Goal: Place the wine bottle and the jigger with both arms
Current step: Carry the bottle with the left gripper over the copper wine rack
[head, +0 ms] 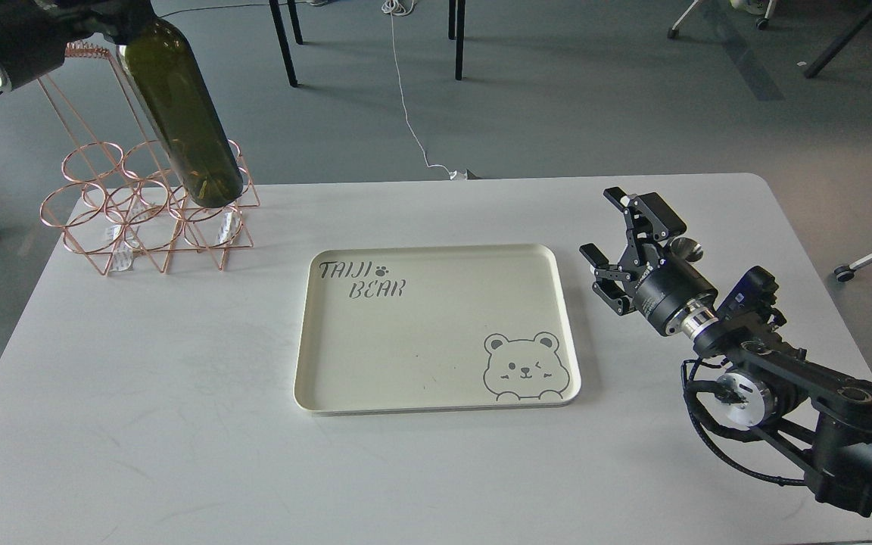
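Note:
The dark olive-green wine bottle (pixel 186 121) hangs tilted in the air at the upper left, its base just above the copper wire rack (pixel 103 219). Its neck runs out of the top edge. My left gripper (pixel 107 11) holds it at the shoulder and is mostly cut off by the frame. My right gripper (pixel 601 223) is open and empty, just right of the cream tray (pixel 436 341). A small shiny silver piece, the jigger (pixel 684 246), shows on the table behind my right gripper, mostly hidden by it.
The tray bears "TAIJI BEAR" lettering and a bear drawing and lies at the table's middle. The wire rack of rings stands at the table's back left corner. Chair legs and a cable are on the floor beyond the table.

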`<state>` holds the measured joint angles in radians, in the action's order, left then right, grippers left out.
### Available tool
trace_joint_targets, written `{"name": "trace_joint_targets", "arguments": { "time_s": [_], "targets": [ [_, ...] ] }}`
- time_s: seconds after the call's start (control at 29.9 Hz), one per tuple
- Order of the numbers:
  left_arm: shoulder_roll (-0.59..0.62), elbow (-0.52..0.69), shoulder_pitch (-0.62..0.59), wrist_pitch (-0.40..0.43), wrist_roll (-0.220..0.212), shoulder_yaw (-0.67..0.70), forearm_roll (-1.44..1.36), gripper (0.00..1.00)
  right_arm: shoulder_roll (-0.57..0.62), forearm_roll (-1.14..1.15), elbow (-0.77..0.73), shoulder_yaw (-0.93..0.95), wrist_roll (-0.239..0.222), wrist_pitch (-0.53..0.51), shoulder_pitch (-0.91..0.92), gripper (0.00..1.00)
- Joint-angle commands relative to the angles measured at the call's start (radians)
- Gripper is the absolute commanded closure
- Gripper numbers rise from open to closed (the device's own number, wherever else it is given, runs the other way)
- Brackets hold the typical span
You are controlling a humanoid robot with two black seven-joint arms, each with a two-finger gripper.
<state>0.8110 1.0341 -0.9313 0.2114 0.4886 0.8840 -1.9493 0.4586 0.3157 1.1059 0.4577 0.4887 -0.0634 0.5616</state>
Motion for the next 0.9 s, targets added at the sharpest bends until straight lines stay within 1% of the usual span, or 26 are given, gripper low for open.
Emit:
{"name": "trace_joint_targets", "arguments": {
  "time_s": [0.0, 0.07, 0.23, 0.5, 0.87],
  "targets": [
    [-0.003, -0.046, -0.049, -0.026, 0.0, -0.075, 0.004, 0.85, 0.0, -0.001, 0.0, 0.002, 0.0, 0.002, 0.0, 0.02],
    [-0.006, -0.077, -0.066, -0.049, 0.0, -0.094, 0.006, 0.85, 0.0, 0.0, 0.0, 0.002, 0.0, 0.002, 0.0, 0.01],
    [-0.027, -0.123, -0.087, -0.053, 0.0, -0.106, 0.006, 0.85, 0.0, 0.0, 0.0, 0.004, 0.0, 0.002, 0.0, 0.02],
    [-0.032, -0.126, -0.086, -0.056, 0.0, -0.134, 0.004, 0.85, 0.0, 0.0, 0.0, 0.002, 0.0, 0.002, 0.0, 0.01],
    [-0.027, -0.126, -0.084, -0.055, 0.0, -0.135, 0.001, 0.84, 0.0, 0.0, 0.0, 0.002, 0.0, 0.008, 0.0, 0.01]
  ]
}}
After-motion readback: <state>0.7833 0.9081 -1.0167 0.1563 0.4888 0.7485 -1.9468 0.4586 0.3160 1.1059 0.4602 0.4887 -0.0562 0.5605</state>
